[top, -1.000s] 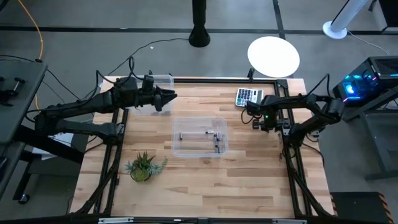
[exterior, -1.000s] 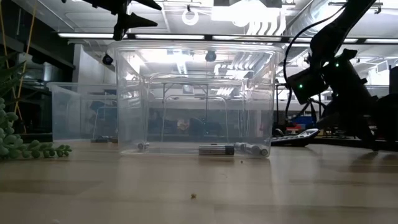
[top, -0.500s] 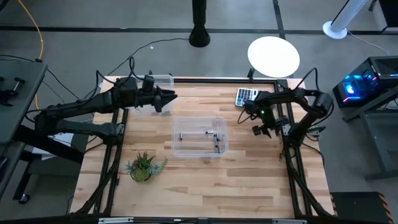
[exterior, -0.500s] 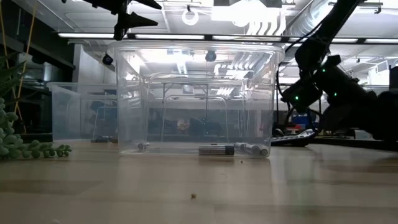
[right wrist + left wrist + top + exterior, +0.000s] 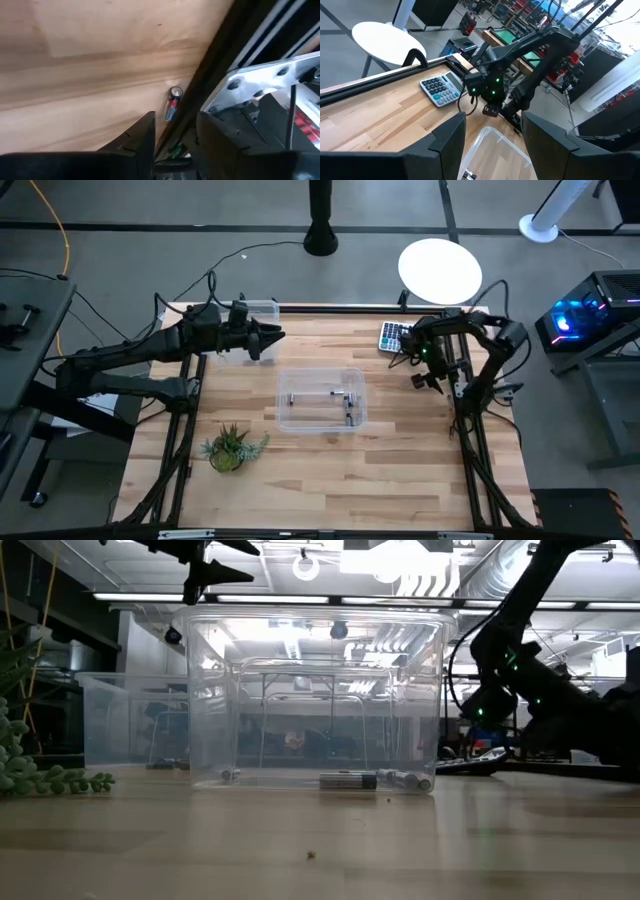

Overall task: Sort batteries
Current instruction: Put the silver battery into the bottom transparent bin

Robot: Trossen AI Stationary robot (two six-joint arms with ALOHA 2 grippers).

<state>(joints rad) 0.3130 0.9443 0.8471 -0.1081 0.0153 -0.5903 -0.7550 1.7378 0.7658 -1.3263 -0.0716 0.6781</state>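
Right gripper [image 5: 172, 135], fingers apart, is hovering at the table's three o'clock edge over a stray battery [image 5: 171, 107]; a clumsy nudge risks rolling it off. Left gripper [image 5: 277, 334], fingers spread and empty, is waiting at eleven o'clock; other batteries [image 5: 348, 780] are lying in the clear bin [image 5: 290, 380].

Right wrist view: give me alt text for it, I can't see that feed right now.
A single small battery, silvery with a red band, lies on the wooden table right beside the dark frame rail at the table's edge. The right end effector is open, its two dark fingers framing the battery from farther back, not touching it.
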